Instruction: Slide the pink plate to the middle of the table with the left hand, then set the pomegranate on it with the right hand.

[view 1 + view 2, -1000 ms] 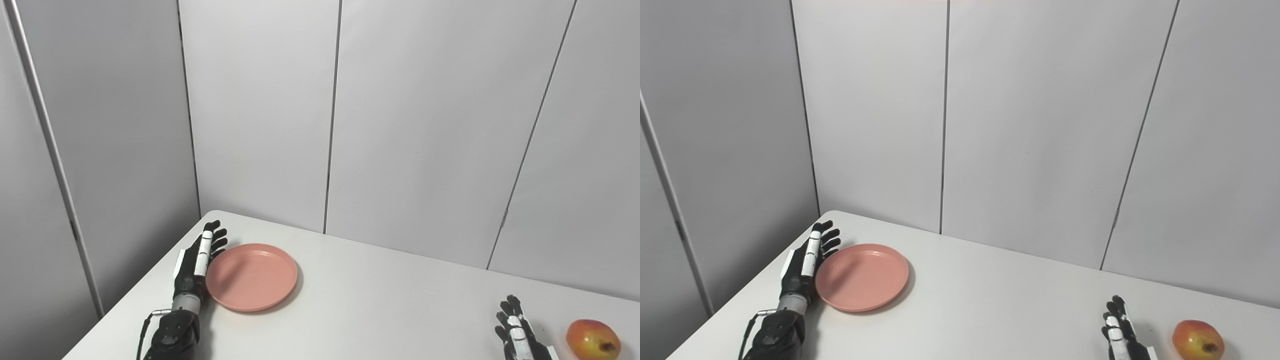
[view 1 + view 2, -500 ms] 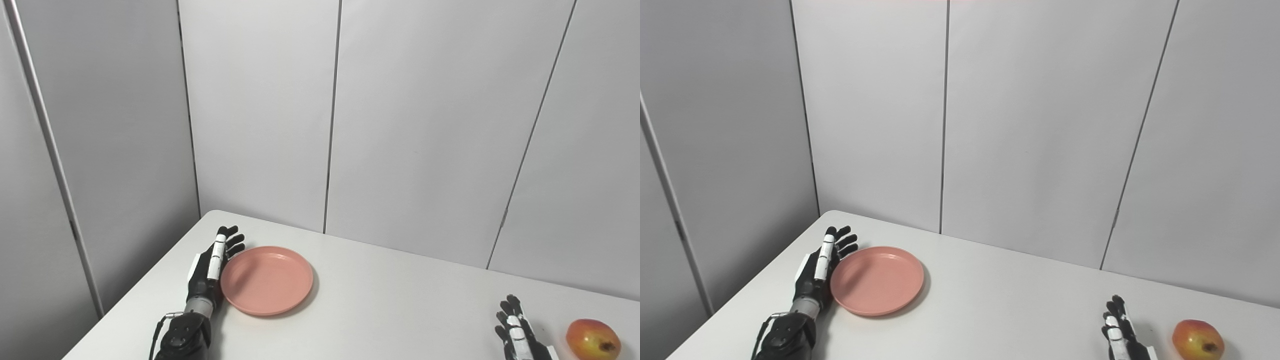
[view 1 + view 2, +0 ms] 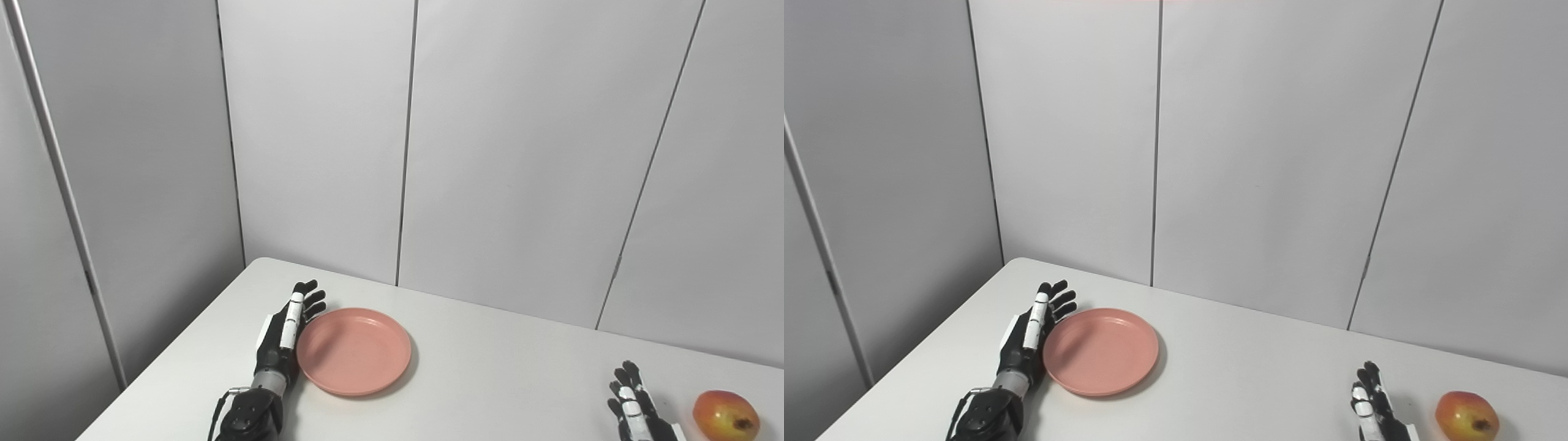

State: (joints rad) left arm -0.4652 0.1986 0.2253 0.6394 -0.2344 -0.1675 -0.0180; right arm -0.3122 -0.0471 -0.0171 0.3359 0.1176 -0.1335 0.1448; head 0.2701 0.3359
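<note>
With L hand flat, fingers apart, against pink plate rim: R hand spread beside pomegranate.

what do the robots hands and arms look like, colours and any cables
Both hands are black with white segments along the backs of the fingers. The left hand joins a silver ring at the wrist, then a bulky black forearm with a thin dark cable looping beside it. The right hand is cut off by the bottom edge, so only its black-and-white fingers show.
</note>
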